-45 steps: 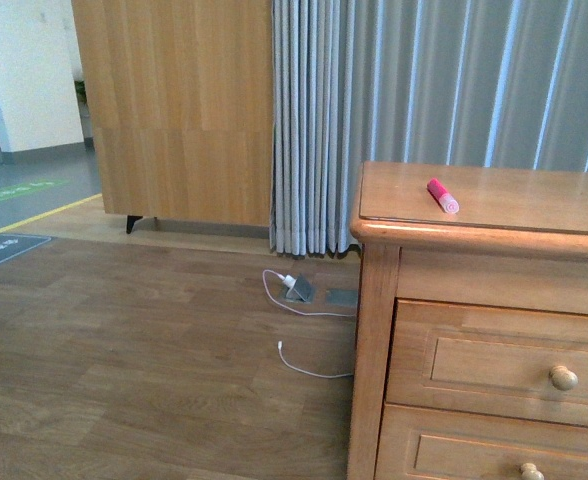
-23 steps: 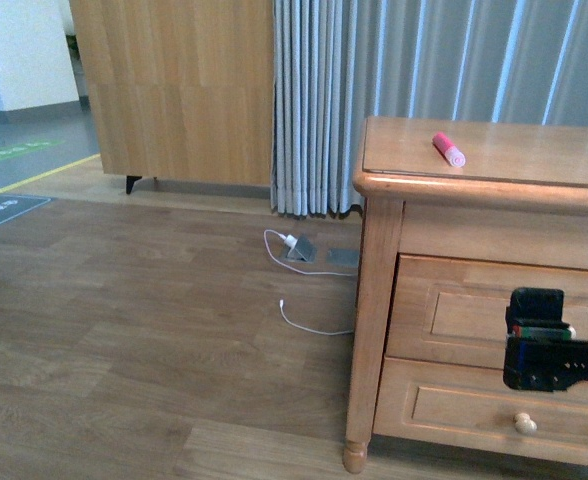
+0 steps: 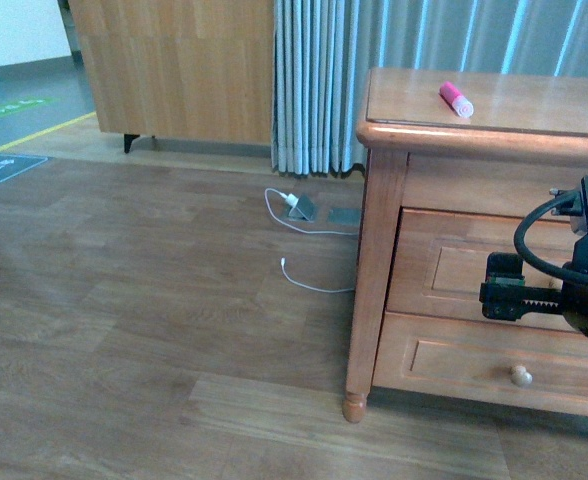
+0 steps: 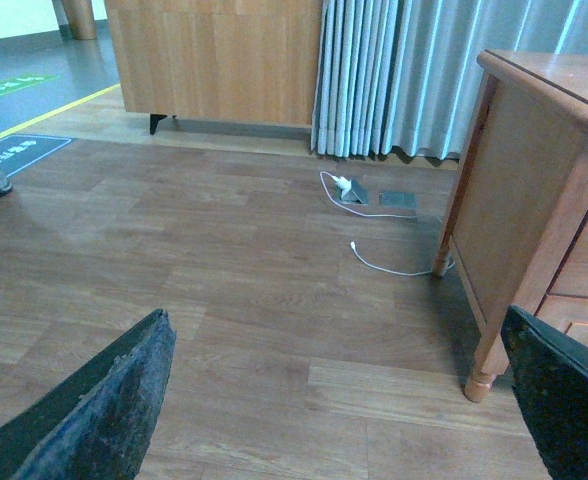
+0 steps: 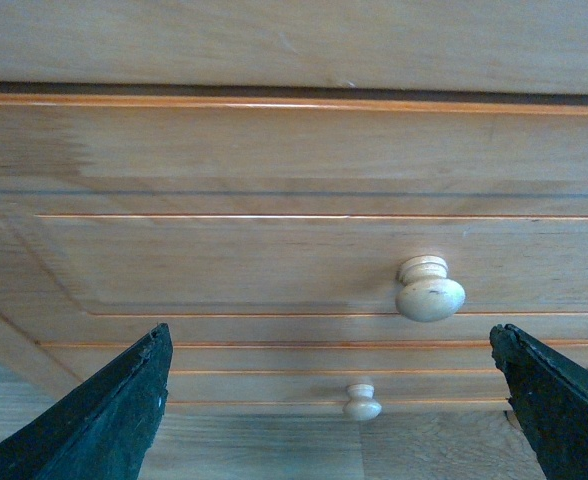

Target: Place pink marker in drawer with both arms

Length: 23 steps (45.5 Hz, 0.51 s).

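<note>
hot-pink stubby marker (image 3: 456, 99) lies on the honey-coloured wooden dresser top (image 3: 554, 102), above the shut raised-panel top drawer (image 5: 224, 260). right gripper (image 5: 329, 335) faces the drawer's round pale wooden knob (image 5: 430, 290), jaws spread and empty. left gripper (image 4: 336, 320) is likewise spread, empty, over the brown plank floor (image 4: 224, 290).

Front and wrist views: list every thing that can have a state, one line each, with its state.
pink marker: lying on its side on the dresser top, not held
top drawer: shut
lower drawer: shut
left gripper: open, empty, over the floor
right gripper: open, empty, facing the top drawer's knob, not touching it
curtain: drawn shut
</note>
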### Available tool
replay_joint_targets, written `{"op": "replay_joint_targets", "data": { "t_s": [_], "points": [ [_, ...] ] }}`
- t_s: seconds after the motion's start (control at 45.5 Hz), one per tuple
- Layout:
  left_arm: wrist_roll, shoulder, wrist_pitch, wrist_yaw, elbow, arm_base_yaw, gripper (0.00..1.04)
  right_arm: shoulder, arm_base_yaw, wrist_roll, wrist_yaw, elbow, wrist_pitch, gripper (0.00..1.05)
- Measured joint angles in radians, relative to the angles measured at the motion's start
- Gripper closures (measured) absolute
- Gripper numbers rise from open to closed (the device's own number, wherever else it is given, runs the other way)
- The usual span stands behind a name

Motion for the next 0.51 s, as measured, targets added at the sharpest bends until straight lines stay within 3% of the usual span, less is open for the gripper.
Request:
{"op": "replay_joint_targets", "data": {
  "t_s": [0.506],
  "points": [
    [0.0, 0.0, 0.0, 0.0, 0.0, 0.0, 0.06, 0.148, -0.074, -0.029, -0.018, 0.145, 0.006, 0.08]
  ]
}}
